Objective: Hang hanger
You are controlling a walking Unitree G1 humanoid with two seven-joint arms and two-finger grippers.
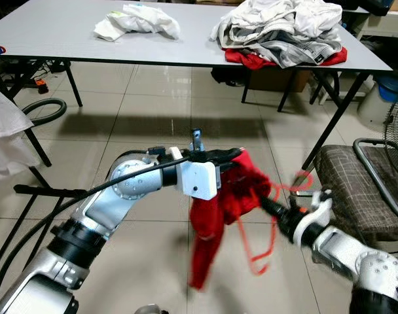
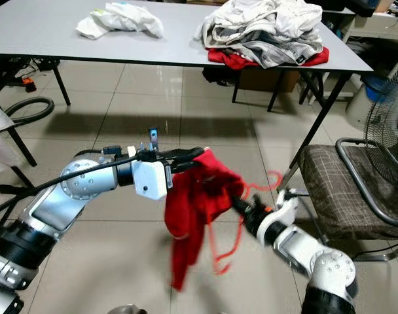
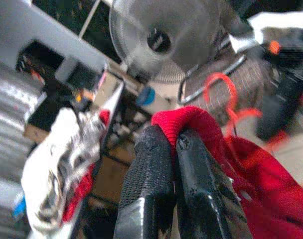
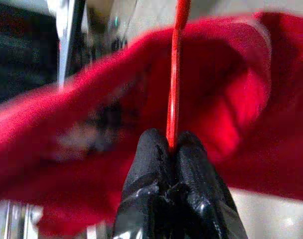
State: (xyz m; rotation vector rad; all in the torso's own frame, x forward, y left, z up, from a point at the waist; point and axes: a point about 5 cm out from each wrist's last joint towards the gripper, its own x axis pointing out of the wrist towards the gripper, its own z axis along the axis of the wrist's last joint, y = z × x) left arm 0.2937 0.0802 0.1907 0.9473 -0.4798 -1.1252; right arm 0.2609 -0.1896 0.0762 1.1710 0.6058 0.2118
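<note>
One long grey table (image 1: 68, 39) spans the far side, flat top on black folding legs, carrying two heaps of laundry: a large crumpled pile of white and grey clothes (image 1: 284, 29) over something red near its right end, and a smaller white garment (image 1: 139, 21) lying well apart to the left. Open glossy tile floor (image 1: 146, 111) between the table and the robot; on the right that room is hemmed by one chair (image 1: 356, 190) with a checked fabric seat and chrome tube frame, and one fan (image 2: 389, 131) with a wire grille behind it. Mid-air over the tiles hangs one red knit garment (image 1: 222, 209), soft and ribbed, drooping in a long fold. Left gripper (image 3: 175, 144) pinches the cloth's upper edge, fingers pressed together on it. One thin red plastic hanger (image 1: 268, 229) loops out of the garment's right side; right gripper (image 4: 172, 144) is clamped on its thin bar, fingers closed.
</note>
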